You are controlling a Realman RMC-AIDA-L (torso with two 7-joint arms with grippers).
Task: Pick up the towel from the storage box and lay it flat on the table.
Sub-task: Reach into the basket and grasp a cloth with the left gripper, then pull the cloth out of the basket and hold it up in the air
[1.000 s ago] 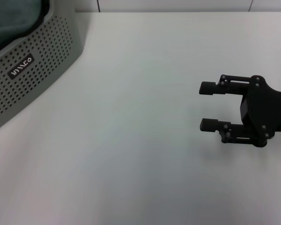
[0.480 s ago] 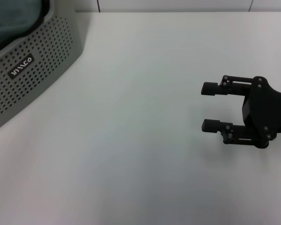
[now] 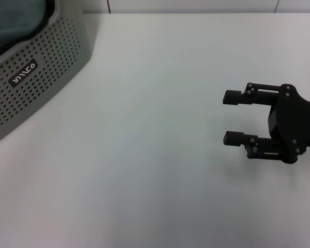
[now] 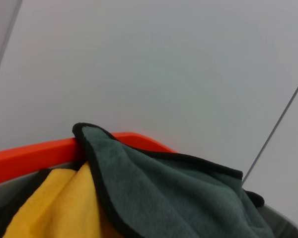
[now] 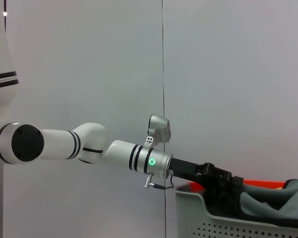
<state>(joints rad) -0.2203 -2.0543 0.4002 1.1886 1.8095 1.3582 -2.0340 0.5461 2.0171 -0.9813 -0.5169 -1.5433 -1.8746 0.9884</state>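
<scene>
White table (image 3: pixel 160 155) | right pincer (image 3: pixel 232 117) open, empty | towel (image 4: pixel 184 198) in storage box (image 3: pixel 36 77)

A soft dark green towel with a thin black stitched border (image 4: pixel 188 198) lies bunched, one corner draped over an orange plastic rim (image 4: pixel 35 156). A yellow cloth face (image 4: pixel 59 206) shows just beside the green, touching it. Behind them stands a plain pale wall (image 4: pixel 149 64).

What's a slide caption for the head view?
Right gripper open above the white table; grey storage box with the towel at far left.
</scene>
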